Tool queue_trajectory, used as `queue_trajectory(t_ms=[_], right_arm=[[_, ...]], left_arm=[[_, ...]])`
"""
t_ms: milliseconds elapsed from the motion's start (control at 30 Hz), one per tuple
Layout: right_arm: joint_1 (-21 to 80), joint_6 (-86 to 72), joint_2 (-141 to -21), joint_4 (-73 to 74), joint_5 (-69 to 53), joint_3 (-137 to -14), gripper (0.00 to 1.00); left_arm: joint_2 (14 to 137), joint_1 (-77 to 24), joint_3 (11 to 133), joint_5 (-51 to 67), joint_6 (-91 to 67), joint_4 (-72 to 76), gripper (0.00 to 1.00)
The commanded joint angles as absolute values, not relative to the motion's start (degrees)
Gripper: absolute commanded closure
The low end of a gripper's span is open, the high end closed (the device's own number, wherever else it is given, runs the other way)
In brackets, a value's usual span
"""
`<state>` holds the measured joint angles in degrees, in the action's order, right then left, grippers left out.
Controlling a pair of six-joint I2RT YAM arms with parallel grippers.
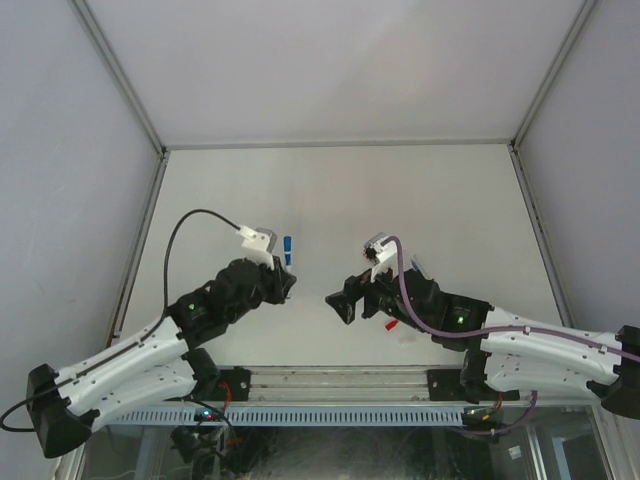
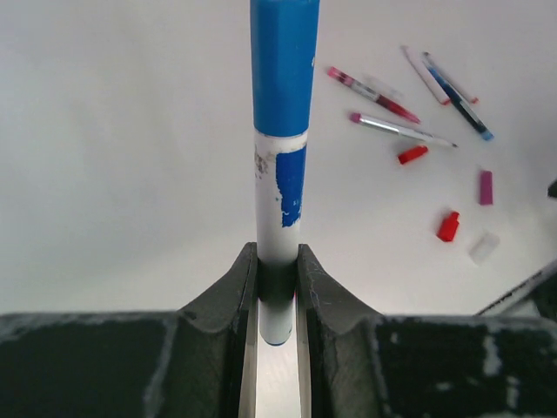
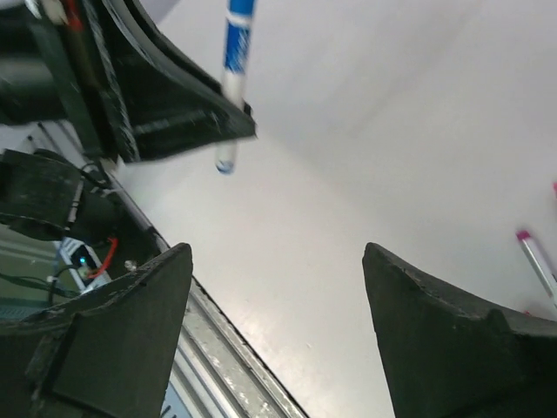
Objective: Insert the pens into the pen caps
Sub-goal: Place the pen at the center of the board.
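White counter (image 1: 340,190): loose pens (image 2: 400,129) and caps (image 2: 448,226) lie at two o'clock in the left wrist view. The left pincer (image 2: 278,261) clamps a blue pen (image 2: 283,104); the right pincer (image 3: 278,257) stands apart, empty.

The left wrist view's top edge cropped my blue-capped white marker pen (image 2: 283,131); overhead, my right arm (image 1: 540,340) hid the scattered thin pens (image 2: 396,127).

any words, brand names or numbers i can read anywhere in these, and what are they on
No text can be read in any view.
Blue marker pen held in the left gripper: a worn blue patch on the barrel, no letters legible.
Loose pens lying beyond it: any print is too small to read.
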<state>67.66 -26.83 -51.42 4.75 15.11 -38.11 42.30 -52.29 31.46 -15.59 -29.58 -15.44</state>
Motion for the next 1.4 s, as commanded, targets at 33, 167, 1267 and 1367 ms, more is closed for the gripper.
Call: queue_trajectory(t_ms=[33,167,1267,1367], right_arm=[[66.6,-29.6,-50.4,11.6,16.7,-39.5,0.19],[66.7,-30.3,-49.9,13.4,17.1,-39.5,0.18],[69.6,-26.7,-38.0,19.0,14.1,-37.2,0.2],[69.6,-26.7,-38.1,19.2,14.1,-37.2,0.2]], left_arm=[[50.1,-46.0,42.3,-14.1,-26.4,-21.7,1.0],[59.4,-39.6,49.4,-11.3,-24.7,-29.3,1.0],[99.7,-19.6,70.8,-7.8,-17.1,-40.3,0.94],[100.6,-19.2,70.4,-7.6,-17.3,-39.2,0.93]])
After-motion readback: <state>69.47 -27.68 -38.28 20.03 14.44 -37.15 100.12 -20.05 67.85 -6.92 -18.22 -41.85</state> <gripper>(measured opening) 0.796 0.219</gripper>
